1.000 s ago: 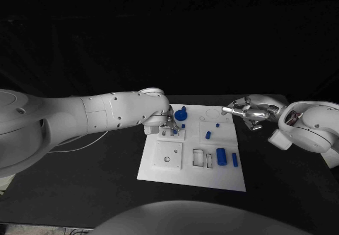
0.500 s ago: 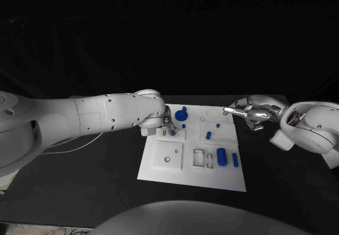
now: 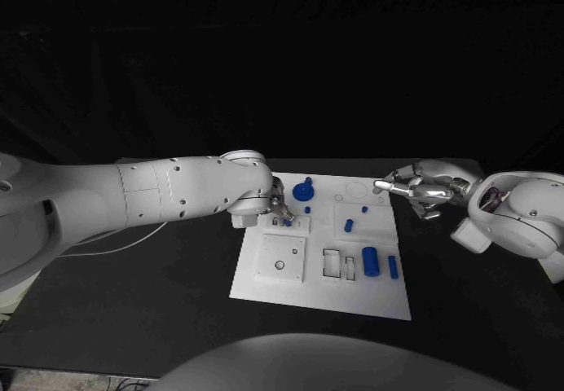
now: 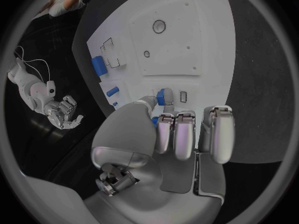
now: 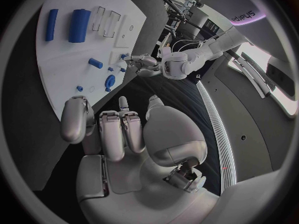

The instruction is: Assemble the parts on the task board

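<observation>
The white task board (image 3: 265,285) lies mid-table. My left hand (image 3: 277,208) hovers over its far left part and pinches a small blue part (image 3: 288,220) between thumb and finger; the left wrist view shows that part (image 4: 164,96) at the fingertips, just above the board (image 4: 187,40). A blue round knob (image 3: 303,192) stands beside the hand. On the board's right half lie a blue peg (image 3: 348,223), a thick blue cylinder (image 3: 370,261) and a slim one (image 3: 391,266). My right hand (image 3: 416,191) hangs off the board's far right corner, fingers curled in on nothing.
A square plate with a round hole (image 3: 282,259) and two rectangular slots (image 3: 332,262) sit on the near part of the board. Black table (image 3: 141,293) surrounds it. A white cable (image 3: 117,243) trails by my left arm.
My left arm has turned slightly, while its hand stays over the board's far left part with the blue part in it. The right hand has not moved.
</observation>
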`<control>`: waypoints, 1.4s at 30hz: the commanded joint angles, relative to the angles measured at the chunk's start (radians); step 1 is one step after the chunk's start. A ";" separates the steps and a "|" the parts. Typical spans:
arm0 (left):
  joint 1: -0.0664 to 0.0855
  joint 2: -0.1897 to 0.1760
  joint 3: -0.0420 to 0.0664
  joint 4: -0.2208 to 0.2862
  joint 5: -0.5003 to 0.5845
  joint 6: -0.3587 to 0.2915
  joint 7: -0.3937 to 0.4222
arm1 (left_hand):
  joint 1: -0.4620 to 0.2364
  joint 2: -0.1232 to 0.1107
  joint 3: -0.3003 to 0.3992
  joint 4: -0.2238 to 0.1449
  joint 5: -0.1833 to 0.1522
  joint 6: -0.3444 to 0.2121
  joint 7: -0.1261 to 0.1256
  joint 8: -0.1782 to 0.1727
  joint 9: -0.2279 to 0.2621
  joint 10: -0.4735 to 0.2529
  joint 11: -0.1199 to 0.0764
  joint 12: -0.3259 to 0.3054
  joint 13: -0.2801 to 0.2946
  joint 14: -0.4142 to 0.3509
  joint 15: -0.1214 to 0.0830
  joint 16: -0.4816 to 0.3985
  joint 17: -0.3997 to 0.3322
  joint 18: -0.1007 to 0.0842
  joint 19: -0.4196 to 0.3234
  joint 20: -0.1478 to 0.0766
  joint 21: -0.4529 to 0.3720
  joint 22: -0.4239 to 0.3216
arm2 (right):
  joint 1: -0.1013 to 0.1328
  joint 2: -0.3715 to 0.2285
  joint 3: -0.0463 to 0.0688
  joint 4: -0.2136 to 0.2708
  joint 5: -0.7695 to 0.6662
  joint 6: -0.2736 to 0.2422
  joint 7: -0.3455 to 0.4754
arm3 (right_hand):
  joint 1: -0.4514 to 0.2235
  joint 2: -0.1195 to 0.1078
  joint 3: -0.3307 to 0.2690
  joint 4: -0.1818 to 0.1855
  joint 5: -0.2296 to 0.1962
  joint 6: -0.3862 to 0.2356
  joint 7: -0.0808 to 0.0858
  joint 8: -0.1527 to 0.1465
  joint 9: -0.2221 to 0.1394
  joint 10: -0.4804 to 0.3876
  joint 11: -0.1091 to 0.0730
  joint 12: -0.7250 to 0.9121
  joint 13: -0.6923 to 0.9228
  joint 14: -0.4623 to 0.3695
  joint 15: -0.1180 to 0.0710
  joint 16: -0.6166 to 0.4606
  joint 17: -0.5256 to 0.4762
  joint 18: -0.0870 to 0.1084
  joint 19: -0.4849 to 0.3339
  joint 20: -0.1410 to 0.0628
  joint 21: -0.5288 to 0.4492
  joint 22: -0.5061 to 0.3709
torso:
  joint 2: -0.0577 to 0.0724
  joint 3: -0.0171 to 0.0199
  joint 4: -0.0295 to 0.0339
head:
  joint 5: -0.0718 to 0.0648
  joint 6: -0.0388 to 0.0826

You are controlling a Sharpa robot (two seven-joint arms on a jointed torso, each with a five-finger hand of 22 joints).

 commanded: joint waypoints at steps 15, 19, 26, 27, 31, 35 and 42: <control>0.000 0.003 0.000 -0.009 -0.033 -0.015 0.023 | -0.007 -0.017 0.034 0.005 -0.025 -0.001 0.002 -0.008 0.013 0.104 0.004 -0.002 0.263 0.105 0.003 0.002 0.263 0.008 0.029 0.005 -0.010 0.194 | -0.005 0.000 0.000 0.000 -0.001 0.011 0.002 | 0.014 0.000 -0.005 0.001 0.005 0.004 0.001 -0.007 -0.004 0.000 0.007 -0.012 0.183 0.004 0.006 -0.011 0.144 0.020 -0.015 0.000 -0.015 0.156 | 0.002 -0.0003 -0.0022 | 0.000 0.000; 0.000 -0.001 0.000 -0.001 -0.058 -0.034 0.034 | -0.006 -0.019 0.037 0.004 -0.026 -0.002 0.003 -0.009 0.014 0.104 0.004 -0.002 0.263 0.105 0.003 0.002 0.263 0.008 0.029 0.005 -0.010 0.194 | -0.005 -0.002 0.000 0.000 -0.001 0.010 0.002 | 0.016 0.000 -0.005 0.001 0.005 0.001 0.001 -0.009 -0.005 -0.002 0.008 -0.013 0.181 0.003 0.006 -0.012 0.143 0.021 -0.017 0.001 -0.017 0.155 | 0.001 0.0003 -0.0022 | 0.001 0.000; -0.002 -0.022 0.000 0.046 -0.139 -0.087 0.043 | -0.005 -0.023 0.043 0.001 -0.027 -0.001 0.002 -0.009 0.017 0.104 0.003 -0.002 0.263 0.105 0.003 0.002 0.263 0.006 0.036 0.005 -0.006 0.200 | -0.010 -0.007 0.000 0.000 -0.001 0.006 0.006 | 0.018 -0.001 -0.006 0.001 0.006 -0.002 0.001 -0.012 -0.006 -0.004 0.007 -0.014 0.180 0.002 0.006 -0.012 0.142 0.021 -0.019 0.001 -0.020 0.154 | 0.001 0.0005 -0.0001 | -0.002 0.000; -0.002 -0.025 0.000 0.053 -0.149 -0.093 0.043 | -0.006 -0.023 0.043 0.001 -0.027 0.000 0.002 -0.009 0.018 0.104 0.003 -0.002 0.263 0.105 0.003 0.002 0.263 0.005 0.037 0.005 -0.006 0.201 | -0.012 -0.008 0.000 -0.001 -0.001 0.005 0.007 | 0.018 -0.001 -0.006 0.001 0.006 -0.002 0.001 -0.012 -0.006 -0.004 0.007 -0.014 0.180 0.002 0.006 -0.012 0.142 0.021 -0.019 0.001 -0.020 0.154 | 0.001 0.0005 0.0004 | -0.002 0.000; -0.003 -0.034 0.000 0.075 -0.169 -0.101 0.041 | -0.009 -0.026 0.047 0.003 -0.030 0.003 0.002 -0.008 0.021 0.104 0.003 -0.002 0.263 0.105 0.002 0.002 0.263 0.005 0.038 0.005 -0.005 0.203 | -0.016 -0.010 0.000 -0.001 -0.001 0.003 0.010 | 0.019 -0.001 -0.006 0.001 0.006 -0.003 0.001 -0.012 -0.007 -0.004 0.007 -0.014 0.180 0.001 0.007 -0.013 0.141 0.022 -0.020 0.001 -0.021 0.154 | 0.000 0.0020 -0.0011 | 0.000 0.000; -0.005 -0.039 -0.001 0.085 -0.173 -0.100 0.037 | -0.010 -0.026 0.048 0.004 -0.031 0.004 0.002 -0.008 0.022 0.104 0.003 -0.002 0.263 0.105 0.002 0.002 0.263 0.005 0.038 0.005 -0.005 0.202 | -0.019 -0.010 0.000 -0.003 0.000 0.001 0.012 | 0.021 -0.001 -0.006 0.000 0.006 -0.005 0.001 -0.013 -0.008 -0.005 0.007 -0.015 0.180 0.001 0.007 -0.013 0.141 0.022 -0.021 0.001 -0.021 0.154 | -0.001 0.0013 -0.0024 | 0.002 0.000; -0.011 -0.040 -0.001 0.084 -0.173 -0.100 0.032 | -0.012 -0.027 0.050 0.006 -0.033 0.005 0.002 -0.009 0.023 0.104 0.003 -0.002 0.263 0.105 0.002 0.002 0.263 0.005 0.037 0.005 -0.006 0.202 | -0.022 -0.010 0.000 -0.005 0.000 -0.003 0.015 | 0.023 -0.001 -0.007 0.000 0.008 -0.007 0.001 -0.015 -0.009 -0.006 0.007 -0.015 0.179 0.000 0.007 -0.014 0.140 0.022 -0.023 0.002 -0.024 0.153 | 0.000 0.0012 -0.0023 | 0.001 0.000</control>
